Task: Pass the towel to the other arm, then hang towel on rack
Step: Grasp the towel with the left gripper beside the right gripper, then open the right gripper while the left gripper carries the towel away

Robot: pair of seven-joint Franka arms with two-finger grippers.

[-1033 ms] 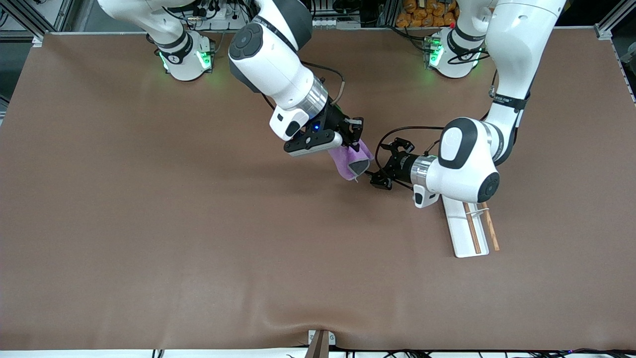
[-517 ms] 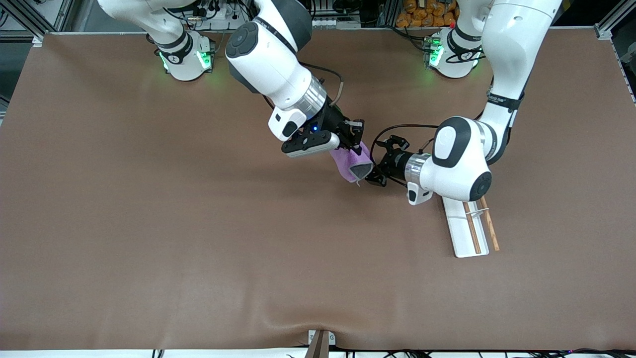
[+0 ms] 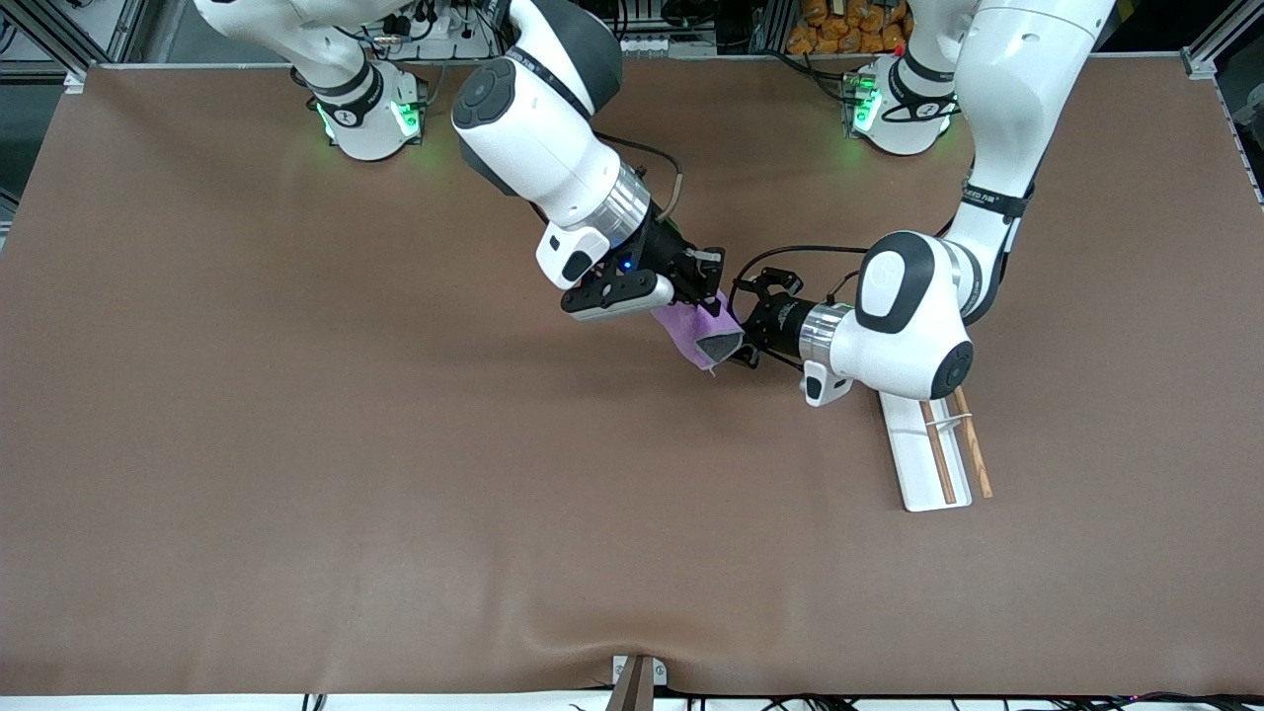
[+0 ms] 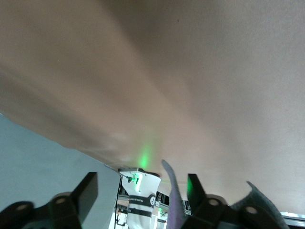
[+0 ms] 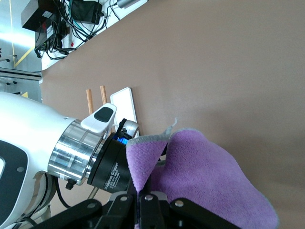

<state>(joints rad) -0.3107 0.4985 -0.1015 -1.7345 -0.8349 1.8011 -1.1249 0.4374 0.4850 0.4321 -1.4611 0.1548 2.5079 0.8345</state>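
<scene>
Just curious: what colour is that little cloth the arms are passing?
The towel is purple, grey underneath; right wrist view shows it best.

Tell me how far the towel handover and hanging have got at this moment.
Done: the right hand has the towel lifted off the table, shut on it. In hand: the handover, with the left hand at the towel's edge and its fingers either side of the cloth, not closed on it. Left: the right hand's release, then hanging the towel on the rack, whose rods are bare, nearer the camera.
</scene>
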